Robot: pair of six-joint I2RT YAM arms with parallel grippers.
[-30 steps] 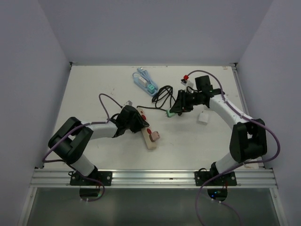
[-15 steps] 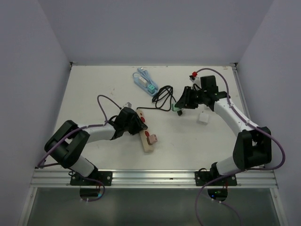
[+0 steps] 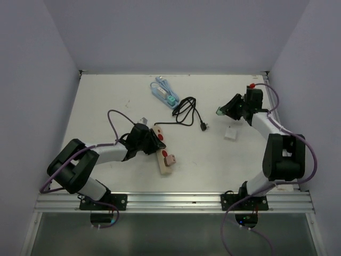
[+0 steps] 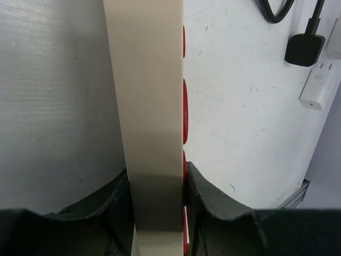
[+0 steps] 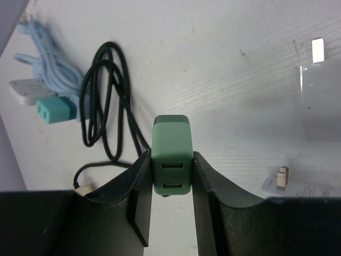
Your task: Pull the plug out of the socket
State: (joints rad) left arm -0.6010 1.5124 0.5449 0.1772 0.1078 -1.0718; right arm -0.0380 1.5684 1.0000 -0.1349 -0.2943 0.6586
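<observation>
green plug (image 5: 171, 140) | pinched between right gripper (image 5: 171, 165) fingers, long axis along them, USB face toward wrist | hung well right of power strip (image 4: 144, 96), apart | left gripper (image 4: 156, 184) clamped power strip

This is a robotics lab test cell. A bare white table (image 3: 106, 101) is boxed in by plain pale walls (image 3: 176, 32) on the left, right and far sides. Along its near edge runs an aluminium rail (image 3: 176, 201) with the left arm (image 3: 80, 165) and right arm (image 3: 279, 157) bolted to it, trailing purple cables (image 3: 113, 118). A power strip (image 3: 163, 165) and a black cord (image 3: 186, 111) lie on the table.
</observation>
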